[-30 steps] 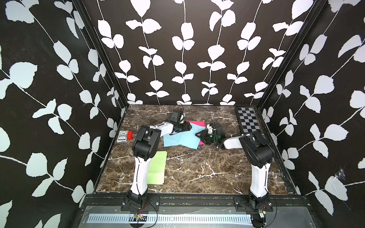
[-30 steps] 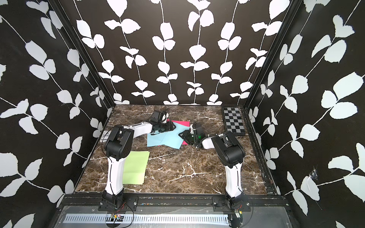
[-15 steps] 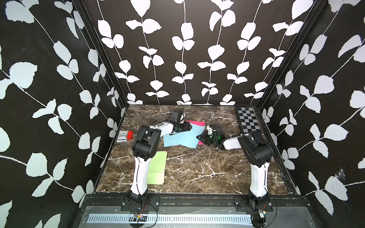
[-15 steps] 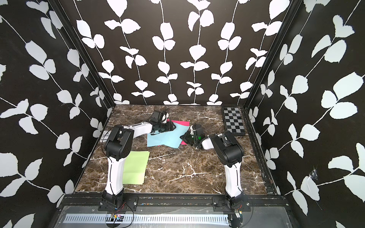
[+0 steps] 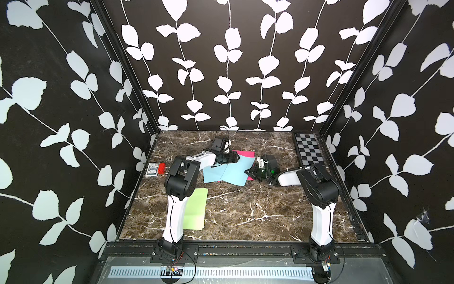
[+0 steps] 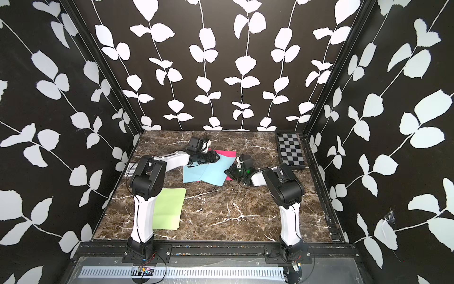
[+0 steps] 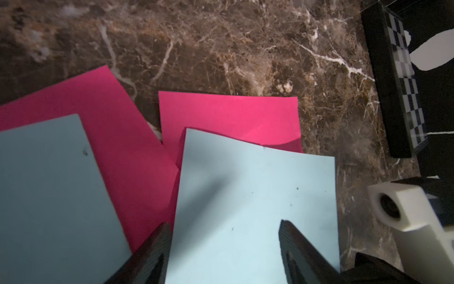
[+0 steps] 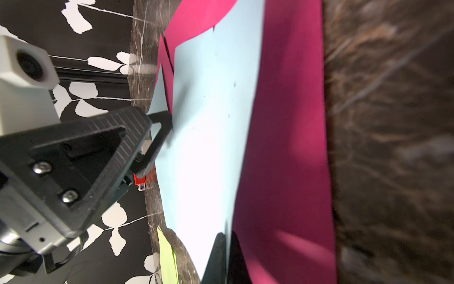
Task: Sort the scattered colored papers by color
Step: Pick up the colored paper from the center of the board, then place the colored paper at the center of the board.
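Two light blue papers (image 5: 227, 172) overlap mid-table on magenta pink papers (image 5: 243, 153); both colours also show in the left wrist view, blue paper (image 7: 255, 196) over magenta paper (image 7: 228, 115). My right gripper (image 8: 227, 236) is shut on the near edge of the right-hand blue paper (image 8: 213, 123), which lifts off the magenta paper (image 8: 282, 147) below. In both top views that gripper (image 5: 248, 172) sits at the sheet's right edge. My left gripper (image 7: 224, 223) hangs open over the same blue sheet, at its far left corner (image 5: 236, 157). A light green paper (image 5: 196, 209) lies near front left.
A black-and-grey checkerboard (image 5: 308, 151) lies at the back right corner. A small card box with a red block (image 5: 155, 169) sits by the left wall. The left arm's upright link (image 5: 175, 211) covers part of the green paper.
My right gripper has shut on the blue paper's edge. The left gripper's fingers have spread slightly wider. Both arms have barely shifted.
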`<control>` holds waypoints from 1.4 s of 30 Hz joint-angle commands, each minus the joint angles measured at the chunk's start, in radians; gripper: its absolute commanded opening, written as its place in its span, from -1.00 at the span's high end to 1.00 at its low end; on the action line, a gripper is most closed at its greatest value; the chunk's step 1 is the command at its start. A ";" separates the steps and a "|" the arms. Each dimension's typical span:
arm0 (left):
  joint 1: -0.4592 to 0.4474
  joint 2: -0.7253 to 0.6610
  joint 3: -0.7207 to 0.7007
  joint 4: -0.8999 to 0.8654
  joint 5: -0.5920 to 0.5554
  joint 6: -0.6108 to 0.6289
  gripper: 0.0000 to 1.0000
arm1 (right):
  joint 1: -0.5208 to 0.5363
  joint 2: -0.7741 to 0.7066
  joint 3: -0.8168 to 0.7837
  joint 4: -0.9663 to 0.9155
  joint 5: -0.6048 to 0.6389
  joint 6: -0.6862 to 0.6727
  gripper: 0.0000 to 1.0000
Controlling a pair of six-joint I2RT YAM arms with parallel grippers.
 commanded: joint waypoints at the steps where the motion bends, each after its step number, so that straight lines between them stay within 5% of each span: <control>1: 0.004 -0.120 0.026 -0.015 -0.007 0.065 -0.46 | -0.004 -0.080 0.028 -0.012 -0.018 -0.021 1.00; 19: 0.007 -0.477 -0.245 0.158 -0.124 0.095 -0.55 | 0.117 -0.396 0.070 -0.317 -0.068 -0.144 1.00; 27: 0.007 -0.648 -0.403 0.196 -0.142 0.073 -0.57 | 0.237 -0.530 -0.041 -0.353 -0.107 -0.129 1.00; 35: 0.008 -0.776 -0.494 0.169 -0.178 0.078 -0.62 | 0.344 -0.581 -0.228 -0.180 -0.059 0.023 1.00; 42: 0.008 -0.808 -0.515 0.163 -0.180 0.075 -0.65 | 0.390 -0.486 -0.367 0.028 -0.017 0.149 1.00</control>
